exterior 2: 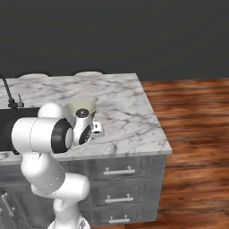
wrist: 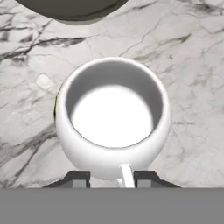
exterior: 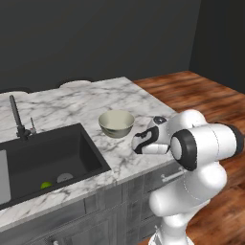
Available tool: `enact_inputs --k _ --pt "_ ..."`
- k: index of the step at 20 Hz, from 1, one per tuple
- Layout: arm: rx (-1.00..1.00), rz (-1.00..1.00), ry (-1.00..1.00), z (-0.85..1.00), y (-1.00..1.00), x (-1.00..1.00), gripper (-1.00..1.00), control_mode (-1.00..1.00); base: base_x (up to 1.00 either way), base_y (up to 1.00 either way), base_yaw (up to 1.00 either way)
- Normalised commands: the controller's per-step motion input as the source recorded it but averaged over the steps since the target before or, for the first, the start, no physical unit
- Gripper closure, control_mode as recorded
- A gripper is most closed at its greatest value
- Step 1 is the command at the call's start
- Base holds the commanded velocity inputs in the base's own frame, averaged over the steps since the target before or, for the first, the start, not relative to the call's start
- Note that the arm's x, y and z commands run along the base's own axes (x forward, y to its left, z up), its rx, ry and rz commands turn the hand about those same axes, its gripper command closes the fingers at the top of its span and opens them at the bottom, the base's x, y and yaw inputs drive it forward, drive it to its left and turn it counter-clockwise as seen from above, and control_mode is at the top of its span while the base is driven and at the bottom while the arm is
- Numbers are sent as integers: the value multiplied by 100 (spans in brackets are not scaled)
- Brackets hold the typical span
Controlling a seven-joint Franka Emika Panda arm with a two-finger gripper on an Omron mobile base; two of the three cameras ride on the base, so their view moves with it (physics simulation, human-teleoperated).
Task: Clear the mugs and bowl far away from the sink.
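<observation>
I'm looking straight down into the whitish mug (wrist: 113, 118) from the hand camera: it stands upright on the marble counter (wrist: 192, 65), its pale inside open to me, its thin handle pointing toward the bottom of that view. The handle sits right between the two dark finger tips of the gripper (wrist: 112, 178), which flank it closely on either side; I read the jaws as drawn in around the handle, though I cannot tell whether the pads actually press on it. A sliver of yellowish-dark marking shows on the mug's left wall. Just beyond the mug, at the top edge of the hand view, is the greyish-green underside of the bowl (wrist: 74, 11).

From the left base view the bowl (exterior: 116, 123) rests upright on the counter (exterior: 72, 103), near the right end of the sink (exterior: 48, 155), with the arm's wrist just to its right. Down in the black basin I see a small round green thing (exterior: 46, 184) beside a pale round drain. The dark faucet (exterior: 16, 117) stands at the back left of the basin.

In the right base view the bowl (exterior 2: 82, 107) peeks out behind the arm's wrist
</observation>
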Motion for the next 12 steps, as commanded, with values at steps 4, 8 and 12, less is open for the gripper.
enact_inputs --k 4,8,12 --pt "0 0 0 2 0 -2 100 -100 0 0 0" --pt "0 1 0 40 0 -1 100 -100 0 0 0" --pt "0 4 0 72 1 -7 100 -100 0 0 0"
